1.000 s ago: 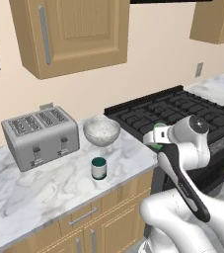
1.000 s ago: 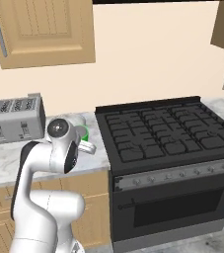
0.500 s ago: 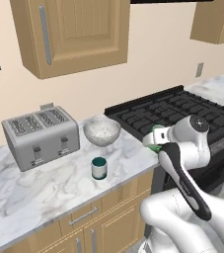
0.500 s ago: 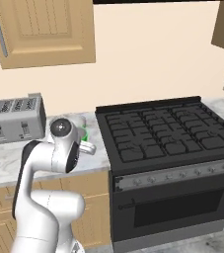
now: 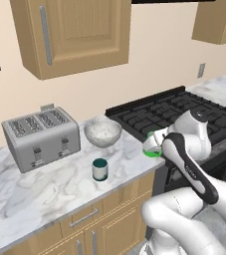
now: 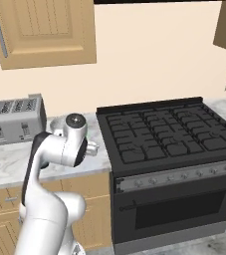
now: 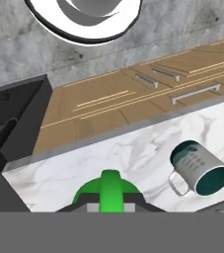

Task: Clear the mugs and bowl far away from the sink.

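Right now the gripper is clamped on the green mug, held above the tabletop edge beside the stove. Away from it toward the toaster stand the teal mug and bowl.

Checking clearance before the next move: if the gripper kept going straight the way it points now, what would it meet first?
The gripper, shut on the green mug, points down at the marble counter beside the stove, so probably bare counter first. The teal mug sits off to one side.
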Robot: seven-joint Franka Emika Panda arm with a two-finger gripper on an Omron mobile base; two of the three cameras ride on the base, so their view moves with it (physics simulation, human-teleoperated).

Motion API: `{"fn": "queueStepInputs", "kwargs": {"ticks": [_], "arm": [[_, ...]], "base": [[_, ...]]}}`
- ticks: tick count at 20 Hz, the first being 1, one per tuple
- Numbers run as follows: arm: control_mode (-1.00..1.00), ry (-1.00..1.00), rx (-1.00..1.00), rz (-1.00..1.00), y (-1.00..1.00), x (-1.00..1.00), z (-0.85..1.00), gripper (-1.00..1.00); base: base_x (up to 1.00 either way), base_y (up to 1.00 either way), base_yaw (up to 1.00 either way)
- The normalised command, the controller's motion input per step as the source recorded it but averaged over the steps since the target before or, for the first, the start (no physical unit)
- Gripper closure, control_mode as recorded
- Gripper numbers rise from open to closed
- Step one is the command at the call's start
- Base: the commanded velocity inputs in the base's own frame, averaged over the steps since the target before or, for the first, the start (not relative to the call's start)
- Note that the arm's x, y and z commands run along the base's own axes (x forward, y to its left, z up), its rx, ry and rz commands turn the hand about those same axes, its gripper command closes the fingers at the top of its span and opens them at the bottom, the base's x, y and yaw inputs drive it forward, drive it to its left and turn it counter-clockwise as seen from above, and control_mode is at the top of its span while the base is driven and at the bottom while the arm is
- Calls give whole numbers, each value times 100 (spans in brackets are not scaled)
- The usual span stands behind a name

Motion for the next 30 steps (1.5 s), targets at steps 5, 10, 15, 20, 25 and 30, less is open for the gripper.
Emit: {"fn": "queueStepInputs", "kwargs": {"ticks": [5, 10, 15, 20, 25, 30], "arm": [[-100, 12, -6, 1, 7, 20, -21, 100], [-100, 1, -13, -3, 0, 21, -24, 100], [-100, 0, -11, -2, 2, 16, -28, 100], [-100, 0, -2, 0, 7, 12, -26, 100], [-100, 0, 0, 0, 2, 24, -18, 100], [-100, 0, 0, 0, 1, 36, -19, 100]], "base": [[0, 0, 0], [0, 0, 0], [0, 0, 0], [0, 0, 0], [0, 0, 0], [0, 0, 0]]}}
